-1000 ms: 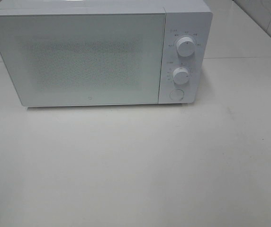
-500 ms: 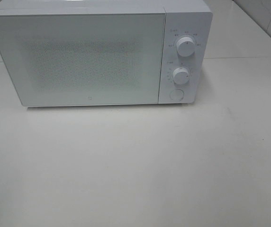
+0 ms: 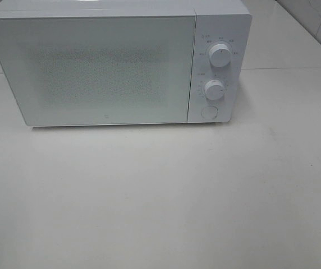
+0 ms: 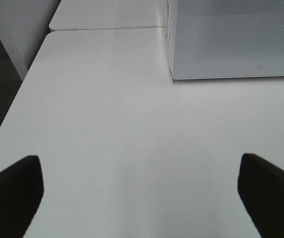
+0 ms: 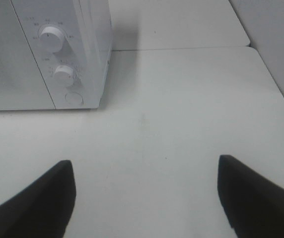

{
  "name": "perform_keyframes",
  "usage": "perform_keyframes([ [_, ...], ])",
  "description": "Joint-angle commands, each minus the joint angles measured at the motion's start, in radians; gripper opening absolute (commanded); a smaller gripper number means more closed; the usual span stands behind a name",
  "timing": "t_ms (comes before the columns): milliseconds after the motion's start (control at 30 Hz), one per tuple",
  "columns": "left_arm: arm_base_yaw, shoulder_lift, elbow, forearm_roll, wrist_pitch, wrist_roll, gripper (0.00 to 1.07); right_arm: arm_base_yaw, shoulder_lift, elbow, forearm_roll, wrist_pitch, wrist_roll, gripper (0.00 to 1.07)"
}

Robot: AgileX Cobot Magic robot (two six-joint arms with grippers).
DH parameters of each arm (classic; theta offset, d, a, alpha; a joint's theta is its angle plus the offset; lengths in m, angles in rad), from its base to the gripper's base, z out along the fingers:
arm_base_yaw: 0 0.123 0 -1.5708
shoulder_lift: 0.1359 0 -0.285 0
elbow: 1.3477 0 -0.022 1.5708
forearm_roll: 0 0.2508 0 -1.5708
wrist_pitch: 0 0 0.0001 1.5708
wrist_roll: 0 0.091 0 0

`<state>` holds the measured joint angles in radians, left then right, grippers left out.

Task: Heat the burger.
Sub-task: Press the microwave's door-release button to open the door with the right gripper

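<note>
In the high view the microwave [image 3: 110, 67] stands at 12 o'clock on the table [image 3: 160, 196]. Its door [image 3: 99, 70] is shut, and nothing can be made out through the speckled panel. At about 1 o'clock, the upper knob [image 3: 220, 56] sits above the lower knob [image 3: 214, 89], with a round button [image 3: 209, 111] beneath. The burger shows in no view, so I cannot tell where it lies relative to either pair of jaws. The left gripper [image 4: 141, 198] hangs over bare table, jaws released and spread wide, gripping nothing, near the microwave's door corner. The right gripper [image 5: 144, 198] is equally spread and unloaded, near the knob side.
</note>
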<state>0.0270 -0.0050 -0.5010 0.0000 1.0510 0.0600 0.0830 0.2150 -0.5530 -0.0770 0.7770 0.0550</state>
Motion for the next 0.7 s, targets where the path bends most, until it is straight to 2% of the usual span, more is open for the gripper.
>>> perform_keyframes([
  [33,0.001,-0.019,0.002,0.007,-0.010,0.003,1.00,-0.005,0.059,-0.005,-0.004,-0.111,-0.009,0.76],
  [267,0.001,-0.019,0.002,0.007,-0.010,0.003,1.00,-0.005,0.226,-0.005,-0.004,-0.286,-0.009,0.76],
  [700,0.001,-0.019,0.002,0.007,-0.010,0.003,1.00,-0.005,0.508,0.006,-0.004,-0.458,0.038,0.76],
])
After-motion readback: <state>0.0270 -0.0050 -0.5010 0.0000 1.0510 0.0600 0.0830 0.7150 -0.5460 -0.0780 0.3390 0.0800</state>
